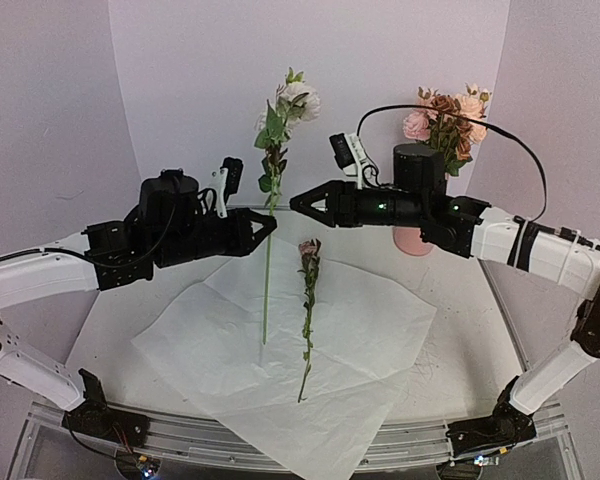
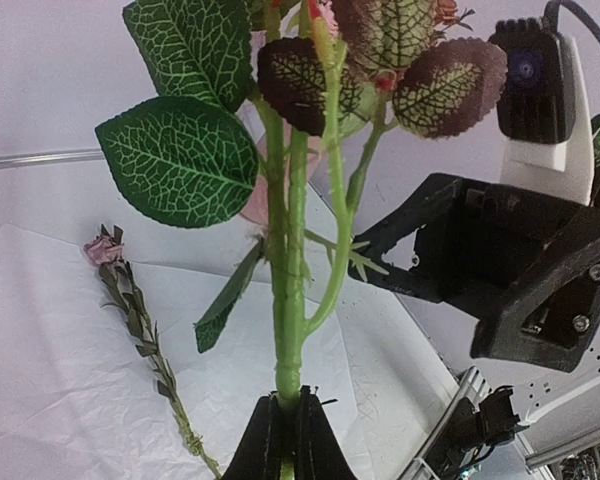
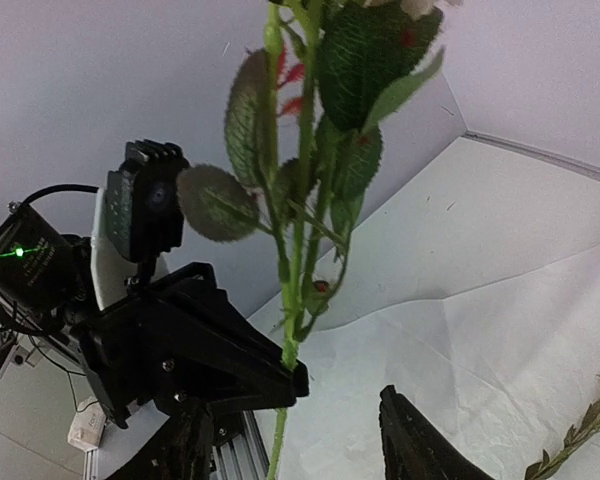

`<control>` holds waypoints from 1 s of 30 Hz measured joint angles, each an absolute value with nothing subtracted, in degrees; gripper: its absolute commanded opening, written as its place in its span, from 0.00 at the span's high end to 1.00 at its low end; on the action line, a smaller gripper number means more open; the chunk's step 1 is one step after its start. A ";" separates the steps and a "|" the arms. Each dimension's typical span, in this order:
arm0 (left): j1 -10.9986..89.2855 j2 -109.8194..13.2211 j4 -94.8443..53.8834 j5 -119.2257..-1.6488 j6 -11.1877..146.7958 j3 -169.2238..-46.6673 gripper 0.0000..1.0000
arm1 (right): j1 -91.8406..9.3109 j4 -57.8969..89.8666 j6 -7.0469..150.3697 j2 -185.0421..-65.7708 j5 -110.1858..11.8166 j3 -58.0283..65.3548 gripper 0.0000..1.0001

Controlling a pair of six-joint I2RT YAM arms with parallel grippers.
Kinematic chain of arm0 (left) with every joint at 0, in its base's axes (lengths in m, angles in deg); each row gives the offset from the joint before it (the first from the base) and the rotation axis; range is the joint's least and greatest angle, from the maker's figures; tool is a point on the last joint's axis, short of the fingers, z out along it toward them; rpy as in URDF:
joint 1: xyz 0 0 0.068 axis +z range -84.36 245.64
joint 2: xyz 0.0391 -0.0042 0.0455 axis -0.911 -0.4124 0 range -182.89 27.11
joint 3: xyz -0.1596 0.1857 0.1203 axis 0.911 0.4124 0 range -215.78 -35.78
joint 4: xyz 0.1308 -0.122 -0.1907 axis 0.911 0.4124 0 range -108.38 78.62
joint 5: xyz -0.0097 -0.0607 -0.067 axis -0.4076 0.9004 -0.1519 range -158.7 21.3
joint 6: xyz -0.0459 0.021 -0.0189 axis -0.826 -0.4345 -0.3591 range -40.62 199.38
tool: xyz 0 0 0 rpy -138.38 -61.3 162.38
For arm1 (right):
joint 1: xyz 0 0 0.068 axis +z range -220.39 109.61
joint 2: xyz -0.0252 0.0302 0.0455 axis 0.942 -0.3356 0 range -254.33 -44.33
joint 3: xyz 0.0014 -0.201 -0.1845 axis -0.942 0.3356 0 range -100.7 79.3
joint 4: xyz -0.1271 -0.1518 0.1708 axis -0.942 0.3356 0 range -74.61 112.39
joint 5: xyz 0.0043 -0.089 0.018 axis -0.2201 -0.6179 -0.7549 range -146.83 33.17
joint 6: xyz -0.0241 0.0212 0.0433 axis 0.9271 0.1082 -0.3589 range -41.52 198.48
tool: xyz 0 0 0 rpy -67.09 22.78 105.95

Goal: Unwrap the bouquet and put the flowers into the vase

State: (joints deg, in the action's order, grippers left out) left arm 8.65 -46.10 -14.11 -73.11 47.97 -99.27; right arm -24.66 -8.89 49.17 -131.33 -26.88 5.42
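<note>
My left gripper (image 1: 268, 226) (image 2: 285, 425) is shut on the green stem of a tall cream rose (image 1: 298, 100) and holds it upright above the table. Its leaves (image 2: 180, 160) fill the left wrist view. My right gripper (image 1: 302, 205) (image 3: 292, 450) is open, its tips just right of that stem (image 3: 298, 300) and not touching it. A small pink rose (image 1: 308, 290) (image 2: 105, 250) lies on the bouquet's unfolded white paper (image 1: 290, 350). The pink vase (image 1: 412, 241) stands at the back right, mostly hidden behind the right arm, with several pink and brownish roses (image 1: 445, 115) in it.
The white paper (image 3: 500, 340) spreads over the middle of the table and hangs over the near edge. White walls close in the back and both sides. A metal rail (image 1: 280, 440) runs along the front edge between the arm bases.
</note>
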 measured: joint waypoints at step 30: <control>8.72 -49.42 -19.08 -59.64 48.54 -99.54 0.36 | -24.58 -6.19 49.16 -132.77 -27.92 2.31 0.96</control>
